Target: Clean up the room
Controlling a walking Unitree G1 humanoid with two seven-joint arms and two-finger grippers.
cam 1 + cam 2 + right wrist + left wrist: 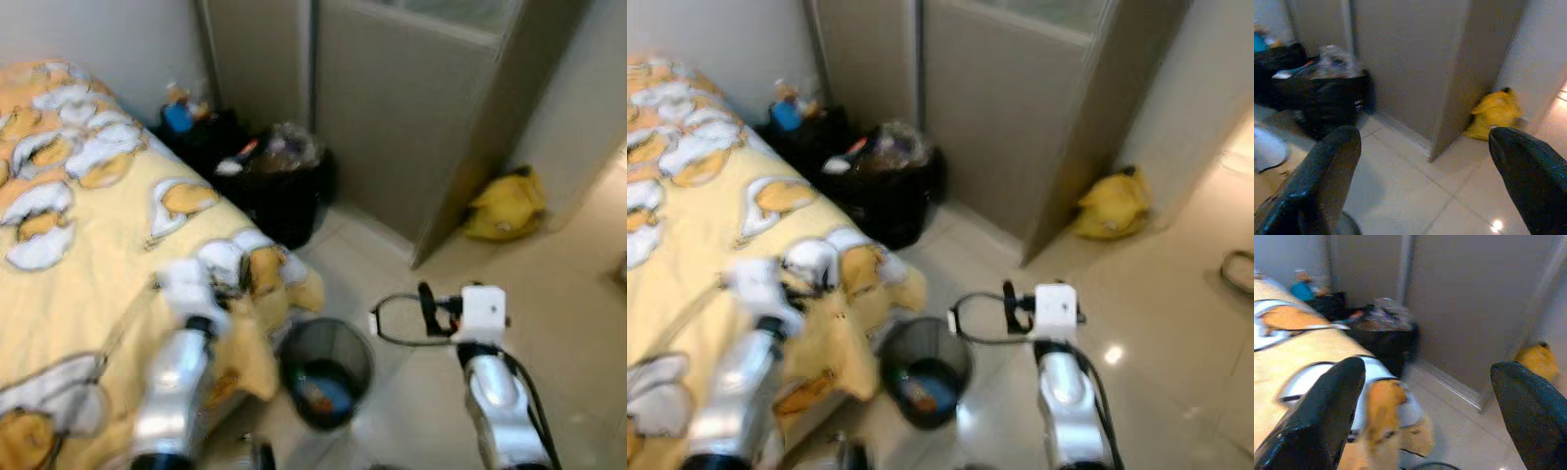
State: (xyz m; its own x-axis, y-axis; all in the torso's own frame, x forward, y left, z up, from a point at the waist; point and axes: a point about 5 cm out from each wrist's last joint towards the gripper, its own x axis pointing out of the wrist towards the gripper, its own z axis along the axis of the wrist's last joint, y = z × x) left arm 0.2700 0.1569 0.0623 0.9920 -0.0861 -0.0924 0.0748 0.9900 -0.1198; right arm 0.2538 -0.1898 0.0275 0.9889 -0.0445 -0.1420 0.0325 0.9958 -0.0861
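Bedding (69, 225) in yellow covers the left, and our left gripper (1425, 401) hovers over its near corner, fingers spread wide and empty. Just right of that corner, on the floor, stands a small mesh bin (326, 372) with scraps inside; black rubbish bags (269, 181) sit farther off by the wall. Our right gripper (1425, 171) hangs open above bare tiles. Far right lies a yellow bag (506, 206). We judge it best to steady ourselves first, then approach that bag squarely.
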